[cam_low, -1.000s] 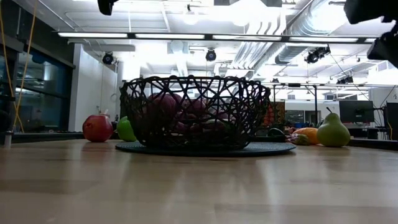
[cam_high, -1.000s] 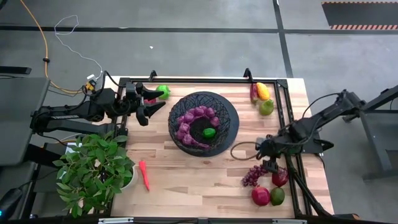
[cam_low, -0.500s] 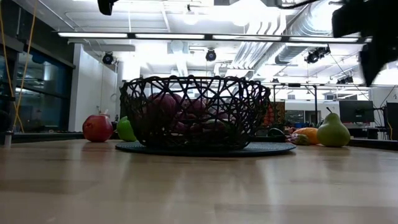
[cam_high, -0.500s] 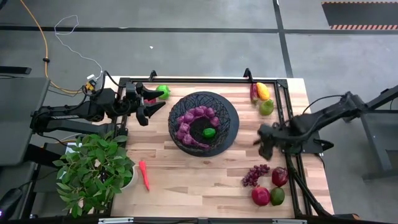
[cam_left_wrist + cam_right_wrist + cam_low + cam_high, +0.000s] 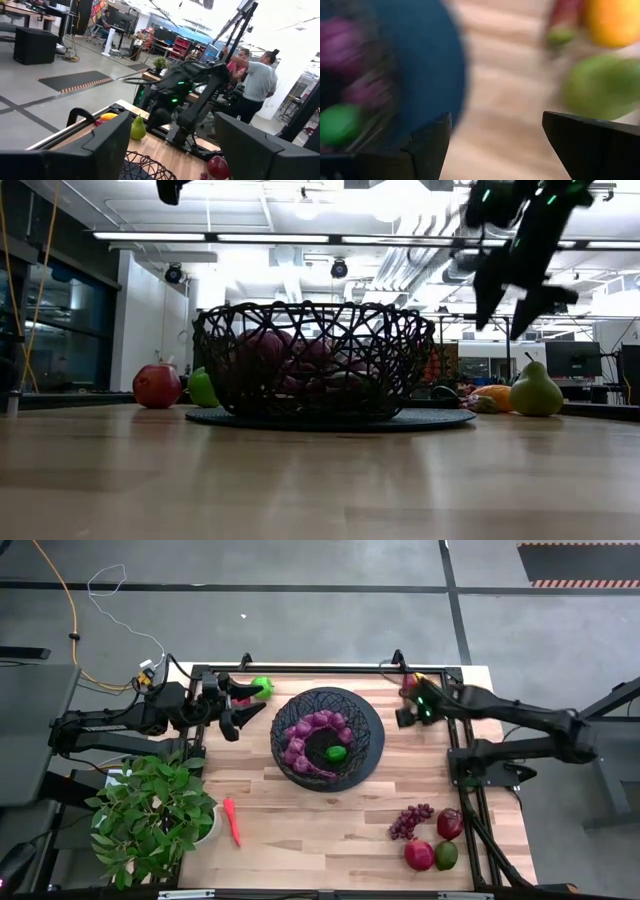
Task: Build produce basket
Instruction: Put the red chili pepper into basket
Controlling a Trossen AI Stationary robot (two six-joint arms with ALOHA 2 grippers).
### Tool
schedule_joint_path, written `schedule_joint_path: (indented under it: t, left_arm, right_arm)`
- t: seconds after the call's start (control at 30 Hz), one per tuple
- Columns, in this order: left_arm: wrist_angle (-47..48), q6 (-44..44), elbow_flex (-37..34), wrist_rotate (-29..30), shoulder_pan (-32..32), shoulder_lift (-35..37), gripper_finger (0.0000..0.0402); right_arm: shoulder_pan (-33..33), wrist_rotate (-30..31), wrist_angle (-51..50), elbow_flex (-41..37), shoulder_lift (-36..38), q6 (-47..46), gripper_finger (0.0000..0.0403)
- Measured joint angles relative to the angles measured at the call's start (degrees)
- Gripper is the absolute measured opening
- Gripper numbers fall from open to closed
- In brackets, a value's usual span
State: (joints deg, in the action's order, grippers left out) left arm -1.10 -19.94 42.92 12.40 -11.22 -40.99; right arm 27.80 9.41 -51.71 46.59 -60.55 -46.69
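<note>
- Black woven mesh makes up the basket [image 5: 327, 737], which sits on a dark round mat [image 5: 330, 419] near the middle of the wooden table [image 5: 300, 820].
- Inside the basket lie a string of purple bulbs and a small green fruit [image 5: 337, 752].
- At the far right corner of the table sit a yellow-orange mango [image 5: 493, 397], a green pear [image 5: 536, 392] and a dark red piece just beside them, too small to tell what it is.
- Right gripper [image 5: 409, 710] hangs in the air above that far right group, between the basket and the pear; its fingers [image 5: 427, 145] stand well apart with nothing between them.
- Near the right front edge lie a grape bunch [image 5: 408, 820], a dark red fruit [image 5: 449, 824], a red fruit [image 5: 419, 855] and a green fruit [image 5: 446, 855], close together.
- A slim red-orange pepper [image 5: 232, 821] lies alone near the left front, just right of a leafy potted plant [image 5: 150, 815].
- A bright green fruit [image 5: 263, 687] rests at the far left edge of the table.
- Left gripper [image 5: 243, 706] waits just beside that green fruit, left of the basket, its fingers [image 5: 107, 145] spread wide and holding nothing.
- People stand in the room beyond the table in the left wrist view.
</note>
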Motion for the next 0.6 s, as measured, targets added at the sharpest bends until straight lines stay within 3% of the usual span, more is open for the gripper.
schedule_joint_path:
  t: [0.2, 0.33, 0.6]
  left_arm:
    - [-0.02, -0.44, 0.0, 0.34, 0.0, 0.0, 0.0271]
    - [-0.02, -0.44, 0.0, 0.58, 0.0, 0.0, 0.0271]
    - [-0.02, -0.22, 0.0, 2.01, 0.0, 0.0, 0.0271]
  right_arm:
    - [12.67, -1.75, 7.36, 0.0, -12.69, 4.69, 0.0298]
    - [16.11, -1.39, 14.77, 0.02, -19.96, 5.5, 0.0298]
    - [19.23, 1.66, 19.84, 0.79, -29.81, 3.69, 0.0298]
